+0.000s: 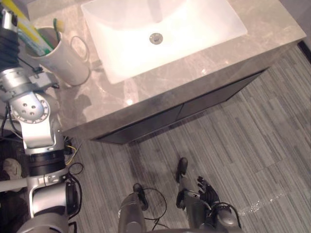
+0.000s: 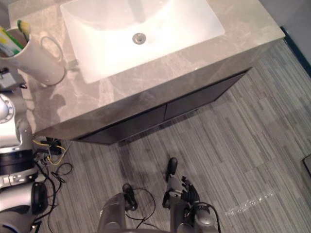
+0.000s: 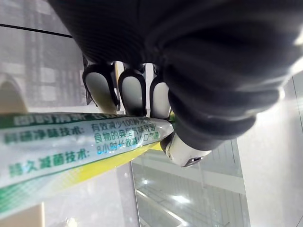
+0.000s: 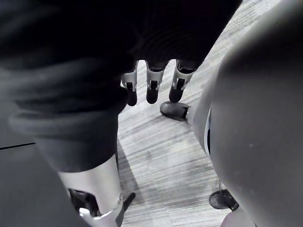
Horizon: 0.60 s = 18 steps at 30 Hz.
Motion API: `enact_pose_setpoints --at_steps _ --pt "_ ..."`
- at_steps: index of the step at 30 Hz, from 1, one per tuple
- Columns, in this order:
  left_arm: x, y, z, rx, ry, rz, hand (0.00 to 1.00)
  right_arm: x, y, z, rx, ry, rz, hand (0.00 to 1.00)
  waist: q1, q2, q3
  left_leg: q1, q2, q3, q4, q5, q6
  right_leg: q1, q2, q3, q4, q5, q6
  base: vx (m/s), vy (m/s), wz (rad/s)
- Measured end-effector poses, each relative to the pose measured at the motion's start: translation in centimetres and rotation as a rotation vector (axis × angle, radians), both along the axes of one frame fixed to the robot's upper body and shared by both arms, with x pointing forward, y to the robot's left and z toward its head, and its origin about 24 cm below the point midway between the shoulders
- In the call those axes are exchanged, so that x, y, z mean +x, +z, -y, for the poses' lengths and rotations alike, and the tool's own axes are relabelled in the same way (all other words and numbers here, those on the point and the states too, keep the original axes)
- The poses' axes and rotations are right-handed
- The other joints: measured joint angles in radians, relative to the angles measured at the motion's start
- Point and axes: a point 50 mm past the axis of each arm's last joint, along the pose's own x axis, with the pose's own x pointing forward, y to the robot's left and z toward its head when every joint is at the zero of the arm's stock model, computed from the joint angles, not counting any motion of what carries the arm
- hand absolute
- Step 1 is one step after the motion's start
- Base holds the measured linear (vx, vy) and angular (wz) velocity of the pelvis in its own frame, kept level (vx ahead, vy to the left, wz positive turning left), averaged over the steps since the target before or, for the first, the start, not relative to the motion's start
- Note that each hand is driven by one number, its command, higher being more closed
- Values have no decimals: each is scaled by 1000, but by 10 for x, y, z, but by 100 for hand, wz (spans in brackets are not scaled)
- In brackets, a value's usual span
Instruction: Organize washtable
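A white mug [image 1: 65, 60] stands on the marble washtable [image 1: 146, 92], left of the white sink [image 1: 204, 26]. A green toothbrush [image 1: 57, 26] stands in the mug. The yellow-green toothpaste tube [image 1: 29, 31] slants with its lower end inside the mug. My left hand [image 1: 8, 20] is above the mug at the far left, and its fingers [image 3: 132, 92] and thumb curl round the tube [image 3: 71, 146]. My right hand [image 1: 206, 190] hangs low over the floor with fingers [image 4: 151, 87] relaxed and nothing in them.
The sink has a metal drain [image 1: 155, 38] in its middle. Dark cabinet doors [image 1: 194, 104] run under the counter's front edge. Grey striped floor [image 1: 252, 145] spreads in front of the washtable.
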Motion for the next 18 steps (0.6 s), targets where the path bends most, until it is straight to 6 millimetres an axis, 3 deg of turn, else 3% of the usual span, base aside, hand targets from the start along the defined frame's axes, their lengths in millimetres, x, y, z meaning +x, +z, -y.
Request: enact_pose_setpoints --at_steps 18 --pt "-2 -9 5 -13 -17 -10 100 1 0 1 1 -5 2 0 0 3 2 -1 1 2 2 -6 1 0 1 3 0 0 0 3 3 0"
